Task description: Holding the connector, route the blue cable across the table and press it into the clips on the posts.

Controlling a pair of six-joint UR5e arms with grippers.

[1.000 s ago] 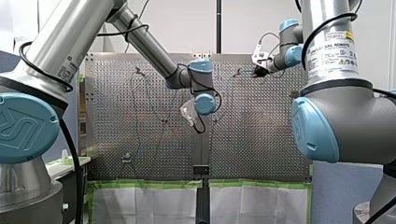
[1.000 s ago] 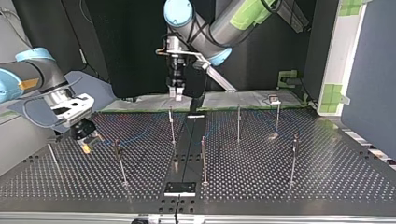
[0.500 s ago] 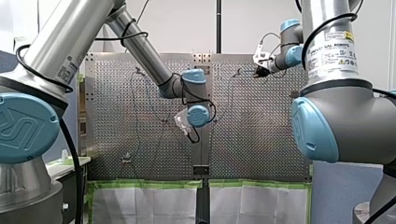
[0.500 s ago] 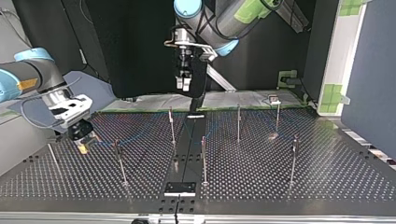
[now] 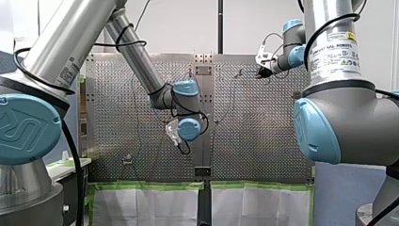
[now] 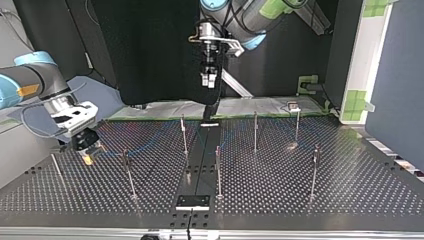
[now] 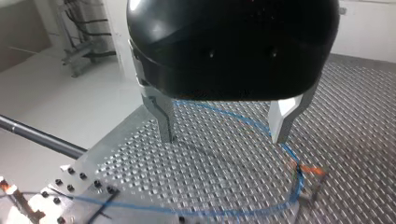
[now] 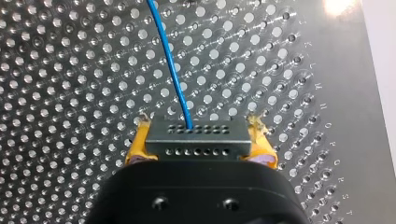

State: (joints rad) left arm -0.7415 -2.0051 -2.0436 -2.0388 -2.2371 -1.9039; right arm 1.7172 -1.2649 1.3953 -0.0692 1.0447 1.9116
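Observation:
My right gripper [image 8: 196, 151] is shut on the grey connector [image 8: 196, 135], its yellow pads clamping both ends. The blue cable [image 8: 170, 65] leaves the connector and runs ahead over the perforated table. In the top view this gripper [image 6: 89, 150] hovers low at the left, near a thin post [image 6: 128, 172]. My left gripper [image 7: 223, 135] is open and empty, high above the table, with its metal fingers [image 7: 163, 116] spread wide. Below it the blue cable [image 7: 243, 119] curves to a post with an orange clip [image 7: 308, 171]. In the top view the left gripper [image 6: 210, 80] hangs above the table's far edge.
Several thin posts stand on the perforated table [image 6: 350, 190], among them ones at the middle [image 6: 218, 170] and right [image 6: 314, 170]. A dark centre strip [image 6: 200, 165] ends in a black plate [image 6: 192, 201]. Green-taped sheets [image 5: 150, 202] hang below the table's near edge.
My left arm has lifted its open gripper and drawn back, up and right in the top view. My right gripper has stayed almost still, holding the connector.

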